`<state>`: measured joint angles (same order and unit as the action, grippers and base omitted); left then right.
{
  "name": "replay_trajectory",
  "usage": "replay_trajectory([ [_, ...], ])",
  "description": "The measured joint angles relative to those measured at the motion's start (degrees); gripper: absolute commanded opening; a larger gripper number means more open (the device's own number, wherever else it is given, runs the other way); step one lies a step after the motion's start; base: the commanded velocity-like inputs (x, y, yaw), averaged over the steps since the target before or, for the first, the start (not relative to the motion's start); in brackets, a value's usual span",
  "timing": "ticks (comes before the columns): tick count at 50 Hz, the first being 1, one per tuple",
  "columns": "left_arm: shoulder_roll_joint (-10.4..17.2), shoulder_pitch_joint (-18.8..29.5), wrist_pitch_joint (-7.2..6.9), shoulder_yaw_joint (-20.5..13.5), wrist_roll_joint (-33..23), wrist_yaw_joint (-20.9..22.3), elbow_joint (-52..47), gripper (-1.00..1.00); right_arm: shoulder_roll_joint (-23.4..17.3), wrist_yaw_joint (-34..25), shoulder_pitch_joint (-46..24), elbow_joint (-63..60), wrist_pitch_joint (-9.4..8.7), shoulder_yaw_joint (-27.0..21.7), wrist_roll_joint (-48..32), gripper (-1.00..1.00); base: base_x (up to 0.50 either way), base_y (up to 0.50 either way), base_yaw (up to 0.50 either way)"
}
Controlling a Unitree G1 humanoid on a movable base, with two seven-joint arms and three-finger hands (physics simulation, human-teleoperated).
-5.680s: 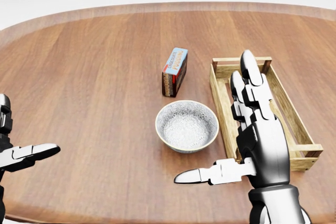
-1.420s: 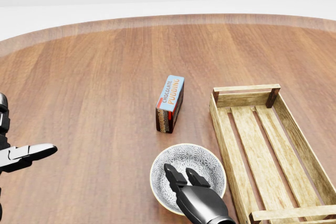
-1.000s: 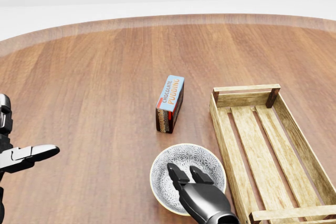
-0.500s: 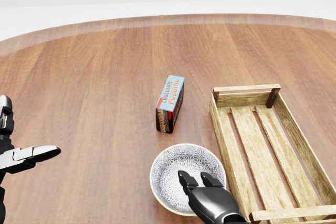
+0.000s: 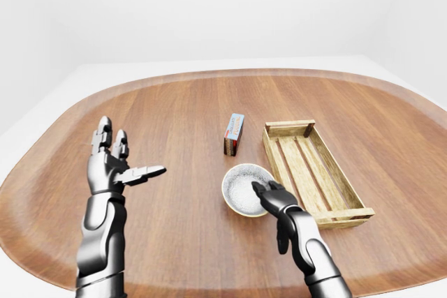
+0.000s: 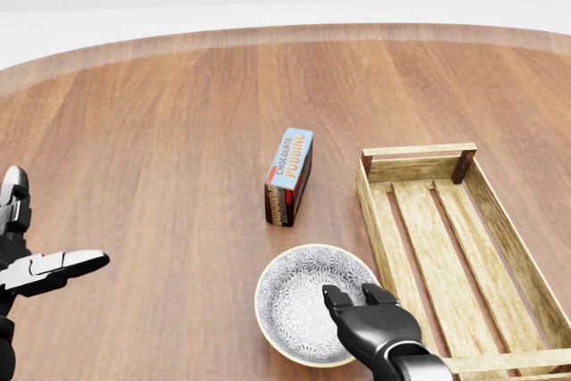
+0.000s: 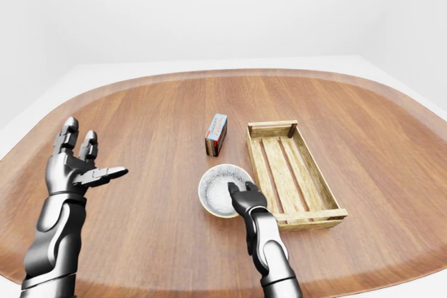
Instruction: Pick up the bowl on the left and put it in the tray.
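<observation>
Head view: bowl [image 6: 290,301] sat at bottom centre on the table [image 6: 161,149], just left of the wooden tray [image 6: 384,220], with the pudding box [image 6: 289,176] standing just above it. Right hand [image 6: 375,332] was at the bowl's right rim, fingers curled over it into the bowl; couldn't tell if it actually gripped. Left hand [image 5: 110,169] was spread open at lower left, holding nothing.

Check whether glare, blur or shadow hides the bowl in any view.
Head view: sharp, evenly lit, no glare; only the right hand covers the lower-right rim of the patterned bowl. Left-eye view: equally sharp, flat light, no hard shadows.
</observation>
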<state>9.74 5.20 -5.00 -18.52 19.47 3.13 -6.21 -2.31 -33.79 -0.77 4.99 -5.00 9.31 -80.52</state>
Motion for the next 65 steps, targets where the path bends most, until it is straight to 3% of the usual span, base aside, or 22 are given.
replay_trajectory([
  [25, -0.20, 0.01, 0.00, 0.47, -0.53, 0.23, 0.54, 1.00, 1.19, -4.92, -5.06, 1.01, 0.00, -1.37, -6.27, 1.00, 0.00, 0.00, 0.00],
  [65, 0.26, 0.06, 0.00, -0.38, 0.40, 0.08, -0.62, 1.00, 3.82, -2.81, -9.48, 7.68, 0.00, 0.67, -6.84, 1.00, 0.00, 0.00, 0.00],
])
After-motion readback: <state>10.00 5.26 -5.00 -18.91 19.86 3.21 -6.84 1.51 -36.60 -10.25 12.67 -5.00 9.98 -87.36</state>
